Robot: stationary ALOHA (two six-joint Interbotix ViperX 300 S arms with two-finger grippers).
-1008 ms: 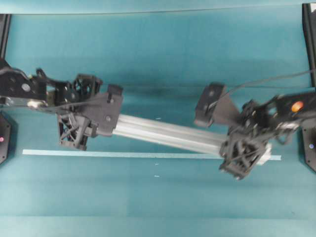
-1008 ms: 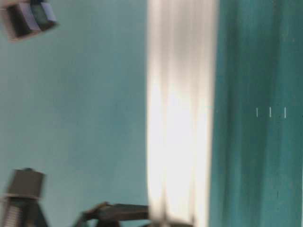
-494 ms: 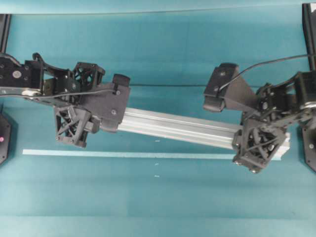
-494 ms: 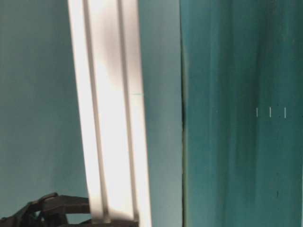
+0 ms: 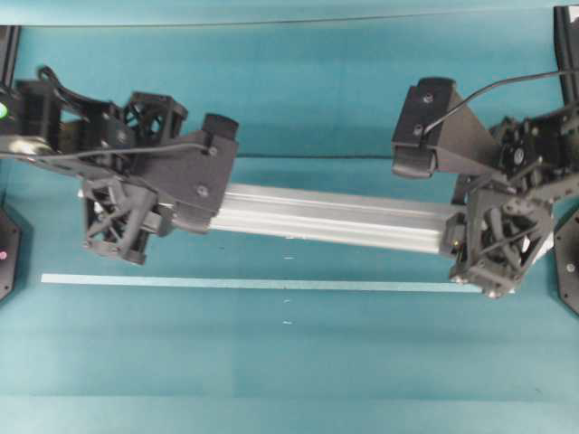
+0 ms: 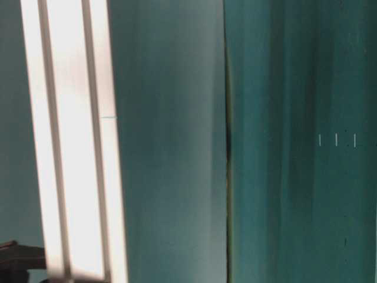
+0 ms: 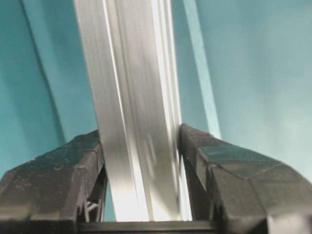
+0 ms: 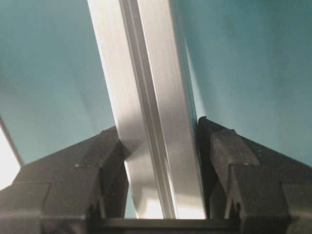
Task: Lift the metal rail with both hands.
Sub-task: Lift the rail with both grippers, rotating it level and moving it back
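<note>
The metal rail (image 5: 335, 217), a long grooved silver bar, lies nearly level across the middle of the overhead view, off the teal table and apart from the tape strip. My left gripper (image 5: 136, 176) is shut on its left end, which the wrist camera mount hides. In the left wrist view the rail (image 7: 136, 97) runs away between both fingers of that gripper (image 7: 140, 141), touching each. My right gripper (image 5: 507, 203) is shut on the right end. There the rail (image 8: 146, 97) sits pinched in the gripper (image 8: 158, 134). The table-level view shows the rail (image 6: 70, 141) as a bright, grooved band.
A thin pale tape strip (image 5: 253, 283) lies flat on the table in front of the rail and shows again in the left wrist view as the tape strip (image 7: 200, 73). Black frame posts (image 5: 565, 54) stand at the table's side edges. Small white marks (image 5: 288, 312) dot the cloth.
Both grippers have carried the rail toward the far side, away from the tape strip. Its right end rose most, so the tilted bar now lies nearly level. In the table-level view it slid left.
</note>
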